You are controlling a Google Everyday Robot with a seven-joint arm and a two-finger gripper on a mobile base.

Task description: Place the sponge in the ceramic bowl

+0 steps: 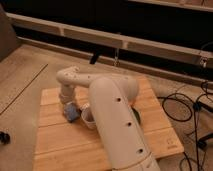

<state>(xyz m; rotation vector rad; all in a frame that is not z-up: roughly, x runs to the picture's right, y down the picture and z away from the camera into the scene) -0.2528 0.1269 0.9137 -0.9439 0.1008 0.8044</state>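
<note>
Camera view: sponge [73,113] under end effector [67,104]

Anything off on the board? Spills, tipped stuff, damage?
Nothing stands out. The sponge lies on the board next to the cup, with the gripper right above it. No spill or damage shows. The bowl is mostly hidden behind the arm, so I can't check it.

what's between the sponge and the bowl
In the camera view, a white cup sits beside the sponge; beyond it the arm hides the board up to the bowl. The gripper is down at the sponge.
</note>
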